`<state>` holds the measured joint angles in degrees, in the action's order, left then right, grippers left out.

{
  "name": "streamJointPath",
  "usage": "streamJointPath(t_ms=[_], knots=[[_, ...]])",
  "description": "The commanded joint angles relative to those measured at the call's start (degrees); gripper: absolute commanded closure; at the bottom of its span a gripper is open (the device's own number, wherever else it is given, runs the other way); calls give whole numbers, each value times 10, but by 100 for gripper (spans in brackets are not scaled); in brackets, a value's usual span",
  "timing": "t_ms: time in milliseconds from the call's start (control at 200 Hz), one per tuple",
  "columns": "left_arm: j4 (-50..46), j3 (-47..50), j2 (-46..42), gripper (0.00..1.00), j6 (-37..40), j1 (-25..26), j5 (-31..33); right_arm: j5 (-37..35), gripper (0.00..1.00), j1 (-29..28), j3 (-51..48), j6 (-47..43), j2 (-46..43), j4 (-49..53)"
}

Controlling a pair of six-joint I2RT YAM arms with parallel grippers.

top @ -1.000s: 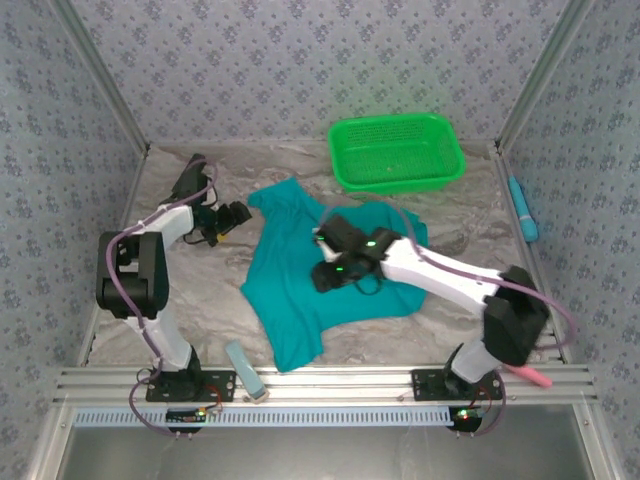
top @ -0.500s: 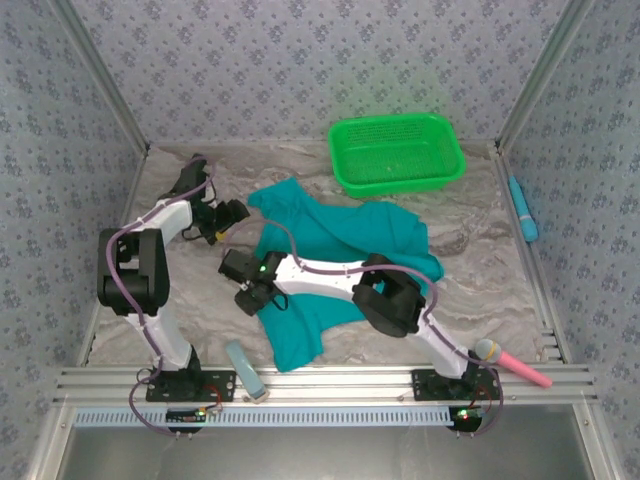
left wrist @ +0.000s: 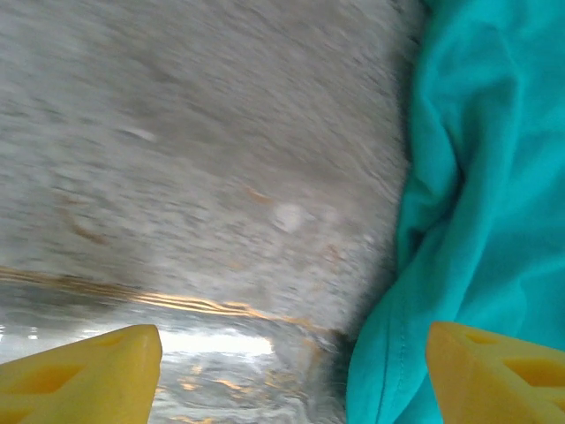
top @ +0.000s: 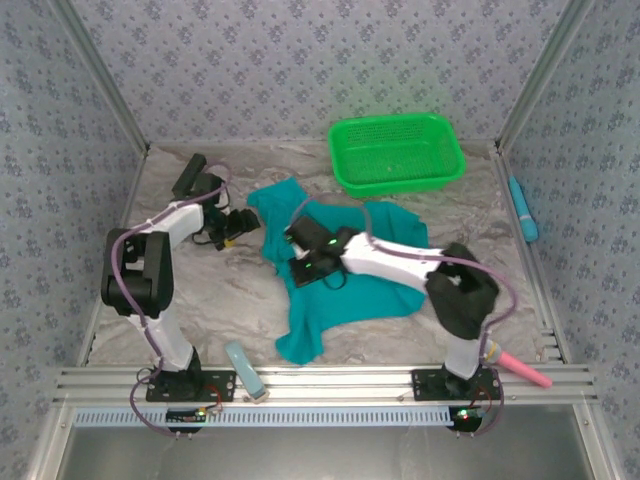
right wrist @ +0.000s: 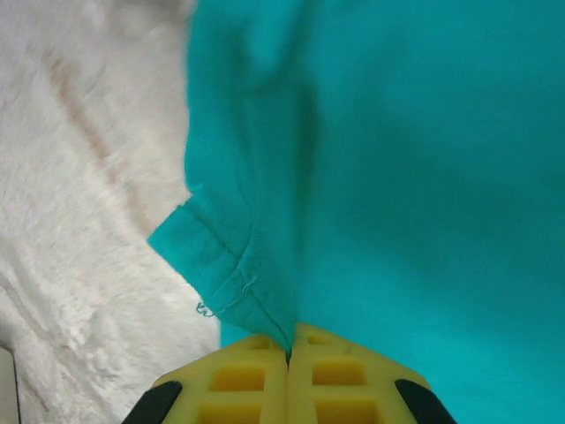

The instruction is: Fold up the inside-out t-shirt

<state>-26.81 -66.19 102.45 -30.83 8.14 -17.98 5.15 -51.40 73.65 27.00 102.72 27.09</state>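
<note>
The right gripper (right wrist: 289,353) had clamped onto the hem of the t-shirt (top: 350,295), sprawled in front of the green basket (top: 395,182), and hauled it basket-ward; left gripper (left wrist: 287,362) stayed spread wide.

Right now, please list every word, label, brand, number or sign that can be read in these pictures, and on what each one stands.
No text can be read in these pictures.
t-shirt: plain teal cloth, no print.
green basket: plain mesh, no marking.
walls: a small repeated pattern, not letters.
blue object by the right wall: too small to tell any marking.
</note>
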Motion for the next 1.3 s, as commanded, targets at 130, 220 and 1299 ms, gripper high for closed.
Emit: streamJointPath(t_ms=[130,220,1299], knots=[[0,-55,54,22,-6,32,7,51,100,104,-179,72,-46,-41],[2,-79,78,22,-9,50,10,34,100,118,-186,65,-55,-20],[-216,-194,37,99,119,21,59,103,88,58,-174,-202,-201,12]])
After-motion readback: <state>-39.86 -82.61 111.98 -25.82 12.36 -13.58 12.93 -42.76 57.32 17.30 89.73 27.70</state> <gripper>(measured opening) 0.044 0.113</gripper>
